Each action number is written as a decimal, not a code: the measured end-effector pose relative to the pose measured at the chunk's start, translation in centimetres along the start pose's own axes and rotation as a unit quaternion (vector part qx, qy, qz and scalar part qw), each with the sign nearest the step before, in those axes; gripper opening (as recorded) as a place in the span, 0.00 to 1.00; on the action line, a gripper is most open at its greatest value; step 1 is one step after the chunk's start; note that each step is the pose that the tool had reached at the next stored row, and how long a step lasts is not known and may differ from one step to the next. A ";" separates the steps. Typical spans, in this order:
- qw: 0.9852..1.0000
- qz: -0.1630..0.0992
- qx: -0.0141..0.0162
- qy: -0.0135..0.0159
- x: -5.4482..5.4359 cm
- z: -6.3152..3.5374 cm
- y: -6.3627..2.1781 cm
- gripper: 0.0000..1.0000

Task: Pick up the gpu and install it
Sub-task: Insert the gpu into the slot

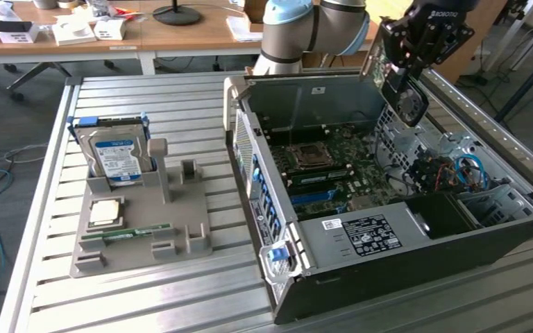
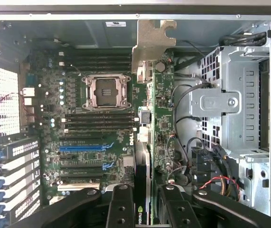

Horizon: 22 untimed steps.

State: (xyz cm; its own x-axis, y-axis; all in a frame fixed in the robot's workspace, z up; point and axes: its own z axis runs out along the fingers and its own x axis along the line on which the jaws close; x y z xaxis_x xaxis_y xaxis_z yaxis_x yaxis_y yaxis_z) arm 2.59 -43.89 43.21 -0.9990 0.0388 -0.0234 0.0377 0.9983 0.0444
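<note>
The gripper (image 1: pixel 413 64) is clenched on the gpu (image 1: pixel 405 97), its fingers (image 2: pixel 121 206) pinching one end of the card. The gpu (image 2: pixel 160 109) hangs edge-on over the open computer case (image 1: pixel 415 258), above the case's motherboard (image 2: pixel 102 128), with the metal bracket (image 2: pixel 152 38) at the end away from the gripper. Beside the case, on the exterior view's left, a hard drive (image 1: pixel 119 156) stands in a grey holder (image 1: pixel 141 232).

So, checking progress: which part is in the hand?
The gpu, held above the open case; the hard drive and memory stick sit on the grey holder.
</note>
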 end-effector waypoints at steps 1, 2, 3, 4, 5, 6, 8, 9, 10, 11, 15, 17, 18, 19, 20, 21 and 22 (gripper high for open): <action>1.000 -0.004 0.000 0.000 0.0 0.00 0.00 0.26; 1.000 -0.008 0.000 0.000 0.0 0.00 0.00 0.26; 1.000 -0.013 0.000 0.001 0.0 0.00 0.00 0.26; 1.000 -0.018 0.000 0.001 0.0 0.00 0.00 0.26; 1.000 -0.025 -0.001 0.001 0.0 0.00 0.00 0.26; 0.999 -0.033 -0.001 0.001 0.0 0.00 0.00 0.26; 0.999 -0.049 -0.001 0.002 0.0 0.01 0.00 0.26; 0.998 -0.057 -0.001 0.003 0.0 0.01 0.00 0.26; 0.998 -0.066 -0.001 0.003 0.0 0.01 0.00 0.26; 0.997 -0.075 -0.001 0.003 0.0 0.01 0.00 0.26; 0.994 -0.107 -0.001 0.005 0.0 0.01 -0.01 0.26; 0.992 -0.123 -0.001 0.005 0.0 0.02 -0.01 0.26; 0.991 -0.131 -0.001 0.006 0.0 0.01 -0.01 0.26; 0.990 -0.140 -0.001 0.006 0.0 0.01 0.00 0.26; 0.989 -0.148 -0.001 0.007 0.0 0.01 0.00 0.26; 0.988 -0.156 -0.001 0.007 0.0 0.02 0.00 0.26; 0.986 -0.164 -0.001 0.007 0.0 0.02 0.00 0.26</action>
State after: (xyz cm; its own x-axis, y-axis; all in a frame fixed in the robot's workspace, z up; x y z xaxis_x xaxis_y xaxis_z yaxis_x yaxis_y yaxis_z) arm 2.58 -43.90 43.19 -0.9577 -0.2869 -0.0224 -0.2876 0.9570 0.0388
